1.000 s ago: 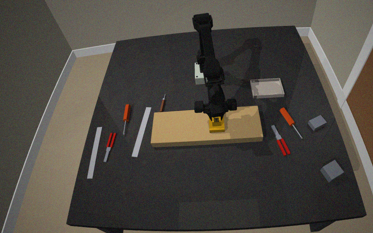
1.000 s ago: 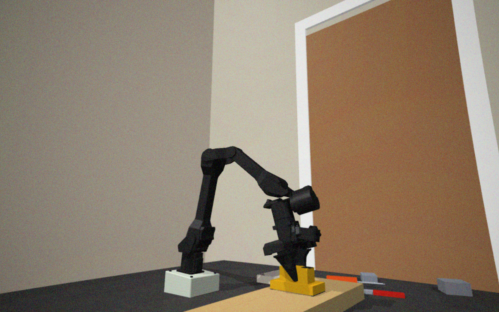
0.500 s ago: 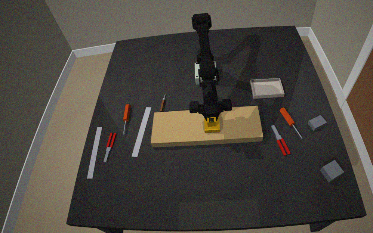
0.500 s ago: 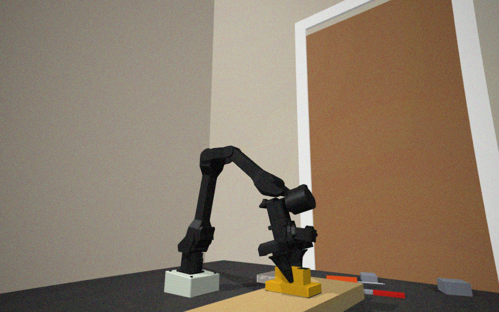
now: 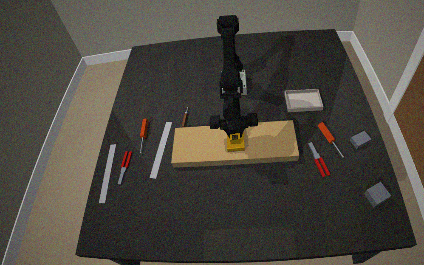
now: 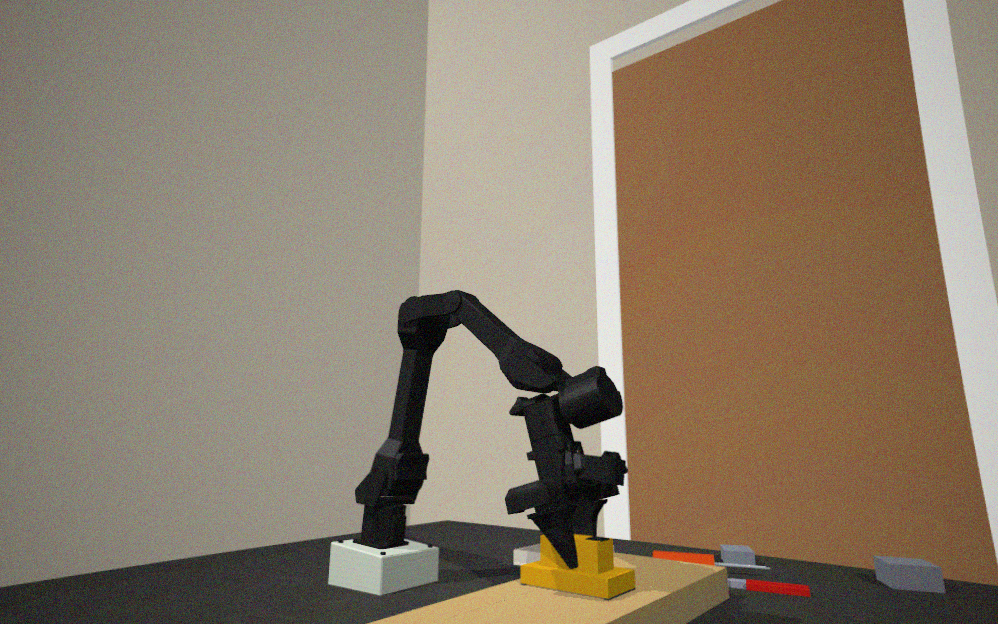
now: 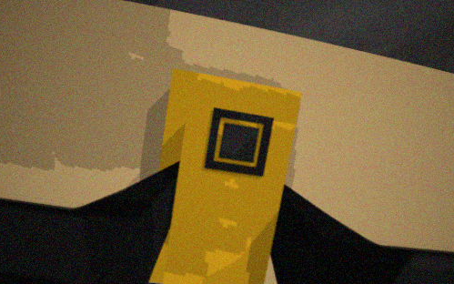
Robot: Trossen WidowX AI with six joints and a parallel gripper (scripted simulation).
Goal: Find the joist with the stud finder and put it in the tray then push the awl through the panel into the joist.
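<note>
The hand (image 5: pixel 236 136) (image 6: pixel 582 554) is pinching the yellow stud finder (image 5: pixel 236 146) (image 6: pixel 576 579) (image 7: pixel 229 196), which is seemingly resting on the floor panel (image 5: pixel 200 145) (image 6: pixel 480 606) (image 7: pixel 375 136). Scanning well means sliding slowly, keeping it level and watching its dark square window (image 5: pixel 234 136) (image 7: pixel 239 142). No writing is showing legibly.

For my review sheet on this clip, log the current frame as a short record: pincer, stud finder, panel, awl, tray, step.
pincer: shut on the stud finder
stud finder: on the floor panel, dark square on top
panel hole: none seen on the visible part
awl: probably the small brown-handled tool beyond the panel's edge, unheld
tray: nothing seen in it
step: likely searching for the joist
</note>
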